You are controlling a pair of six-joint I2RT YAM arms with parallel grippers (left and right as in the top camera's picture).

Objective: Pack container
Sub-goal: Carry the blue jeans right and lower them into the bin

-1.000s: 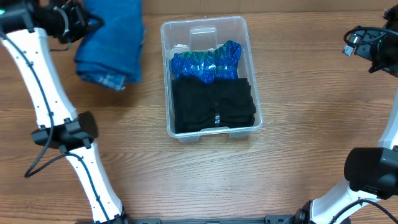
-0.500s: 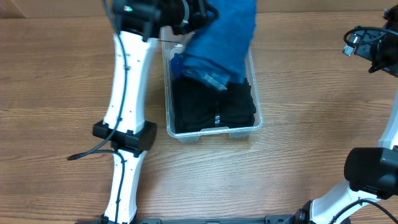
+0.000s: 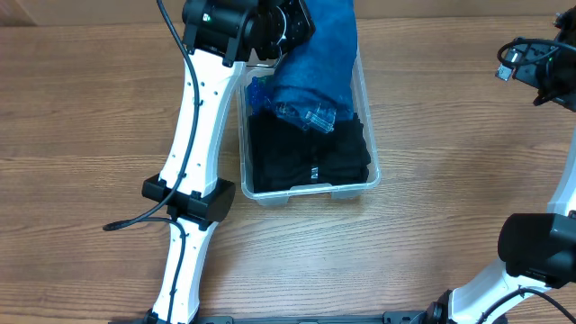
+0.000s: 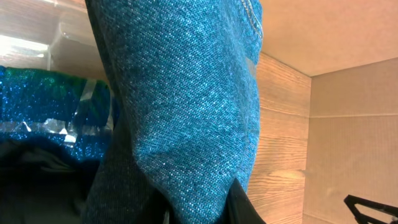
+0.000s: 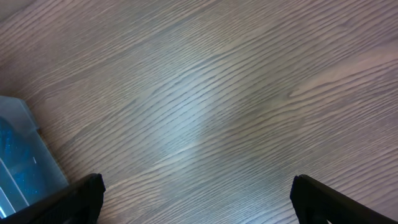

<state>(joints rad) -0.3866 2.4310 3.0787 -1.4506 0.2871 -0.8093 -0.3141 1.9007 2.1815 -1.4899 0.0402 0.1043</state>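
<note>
- Left tool [image 3: 297,20], clenched on folded blue denim [image 3: 315,63], has swung in from the left of the desk [image 3: 90,135] to above the container [image 3: 310,191].
- Container mid-desk; black cloth [image 3: 306,153] and sequinned blue fabric [image 4: 43,99] inside.
- Denim hangs over its far half, not yet released; lowering looks next.
- Right tool [image 5: 199,205] spread wide, empty, unmoved.

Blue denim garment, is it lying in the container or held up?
Held up: the left gripper dangles the denim garment over the container.
</note>
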